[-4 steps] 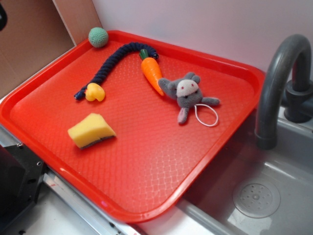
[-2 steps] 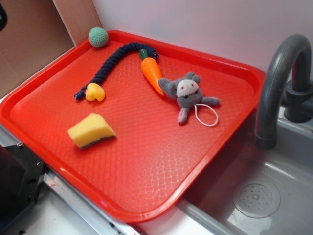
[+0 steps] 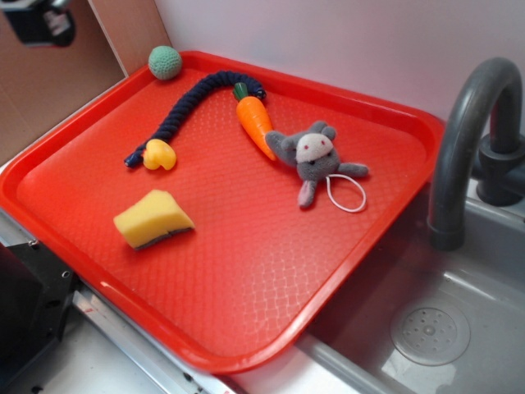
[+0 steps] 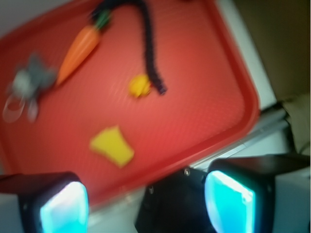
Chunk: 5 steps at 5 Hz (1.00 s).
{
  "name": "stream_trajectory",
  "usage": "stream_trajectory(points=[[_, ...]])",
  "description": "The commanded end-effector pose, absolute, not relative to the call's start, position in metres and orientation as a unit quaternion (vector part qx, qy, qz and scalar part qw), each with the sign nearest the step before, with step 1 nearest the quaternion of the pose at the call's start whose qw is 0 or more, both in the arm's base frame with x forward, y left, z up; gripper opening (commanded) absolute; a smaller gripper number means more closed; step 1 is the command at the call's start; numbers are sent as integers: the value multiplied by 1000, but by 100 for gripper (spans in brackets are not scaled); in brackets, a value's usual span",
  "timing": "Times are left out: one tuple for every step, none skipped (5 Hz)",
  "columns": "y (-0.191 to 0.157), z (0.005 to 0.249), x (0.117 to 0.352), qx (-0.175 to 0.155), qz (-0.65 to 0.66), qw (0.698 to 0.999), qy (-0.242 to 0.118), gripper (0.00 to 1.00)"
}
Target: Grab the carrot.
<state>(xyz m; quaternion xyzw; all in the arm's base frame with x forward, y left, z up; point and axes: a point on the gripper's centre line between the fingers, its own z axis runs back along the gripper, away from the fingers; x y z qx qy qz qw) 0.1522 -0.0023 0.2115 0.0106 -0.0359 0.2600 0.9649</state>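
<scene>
The orange carrot (image 3: 255, 123) with a dark green top lies on the red tray (image 3: 246, 279), its tip touching the grey plush (image 3: 315, 156). In the wrist view the carrot (image 4: 79, 48) is at the upper left, far from the fingers. My gripper (image 4: 146, 204) is open and empty, with cyan-lit pads (image 4: 65, 208) wide apart, high above the tray's near left edge. In the exterior view only a dark part of the gripper (image 3: 39, 20) shows at the top left corner.
A dark blue rope (image 3: 184, 103), a yellow duck-shaped toy (image 3: 158, 155), a yellow sponge wedge (image 3: 152, 218) and a green knitted ball (image 3: 165, 61) also lie on the tray. A grey faucet (image 3: 467, 139) and sink (image 3: 426, 328) stand to the right.
The gripper has come into the exterior view at the top left corner. Nothing on the tray has moved.
</scene>
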Motion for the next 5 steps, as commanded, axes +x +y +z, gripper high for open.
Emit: stream_trajectory(points=[[0, 184, 210, 39, 478, 873, -92, 100], [6, 167, 237, 15, 534, 835, -133, 100], [-1, 146, 263, 10, 508, 849, -146, 100], [0, 122, 285, 9, 491, 860, -137, 100], [-1, 98, 303, 13, 477, 870, -125, 100]])
